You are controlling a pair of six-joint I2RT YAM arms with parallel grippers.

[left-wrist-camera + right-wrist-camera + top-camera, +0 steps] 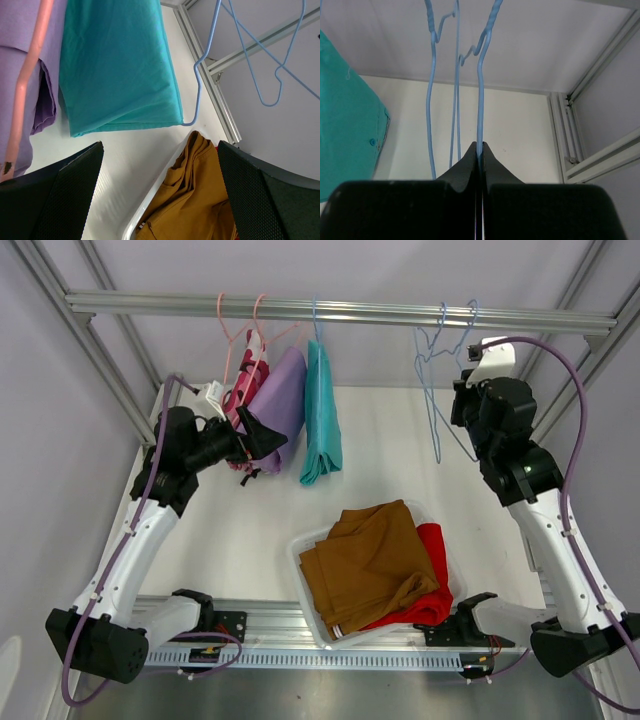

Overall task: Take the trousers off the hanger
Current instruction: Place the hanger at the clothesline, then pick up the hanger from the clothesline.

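Note:
The pink camouflage trousers (248, 370) and the lilac trousers (283, 400) hang on pink hangers at the left of the rail (380, 312). The teal trousers (322, 425) hang on a blue hanger beside them. The mustard-brown trousers (370, 560) and the red trousers (432, 570) lie in a white bin (300, 540). My left gripper (255, 435) is open and empty against the lilac trousers' lower edge. In its wrist view, the gripper (159, 150) frames the teal trousers (120, 65) and the mustard-brown trousers (195, 200). My right gripper (460, 390) is shut on an empty blue hanger's wire (481, 90).
Two empty blue hangers (435, 390) hang at the right of the rail. The bin stands at the near middle of the white table. Aluminium frame posts (570, 135) run along both sides and the back.

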